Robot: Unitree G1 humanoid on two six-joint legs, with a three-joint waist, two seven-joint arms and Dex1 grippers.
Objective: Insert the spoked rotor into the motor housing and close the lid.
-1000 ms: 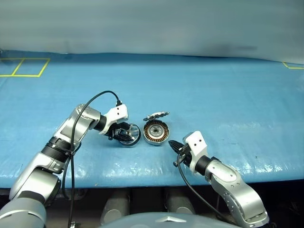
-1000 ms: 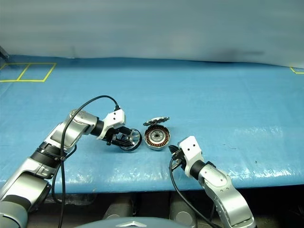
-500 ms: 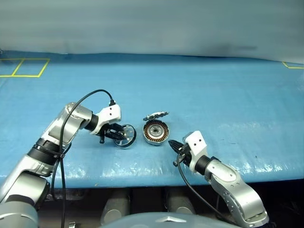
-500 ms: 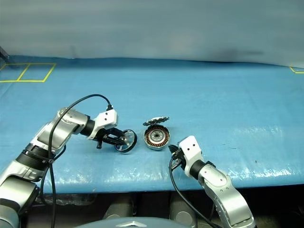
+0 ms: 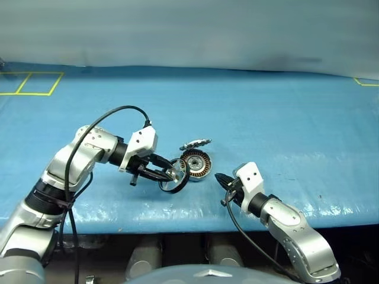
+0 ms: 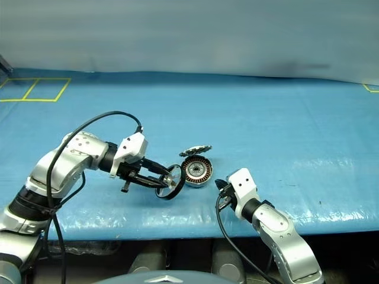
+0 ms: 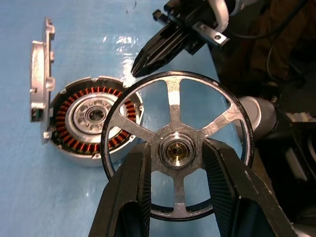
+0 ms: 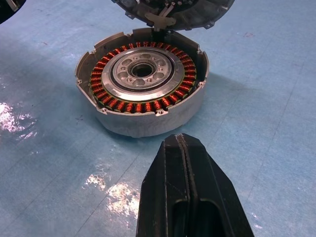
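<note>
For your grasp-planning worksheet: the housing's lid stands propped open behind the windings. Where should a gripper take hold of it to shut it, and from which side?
Probably the free top edge of the lid, approached from above or from the far side. It stands tilted on edge, attached at the far rim of the motor housing, so only that upper rim is clear to pinch or push and tip it down over the windings.

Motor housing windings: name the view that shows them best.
The right wrist view: the motor housing shows its whole copper ring unobstructed. In the left wrist view the spoked rotor overlaps its edge; both eye views show it small on the table.
</note>
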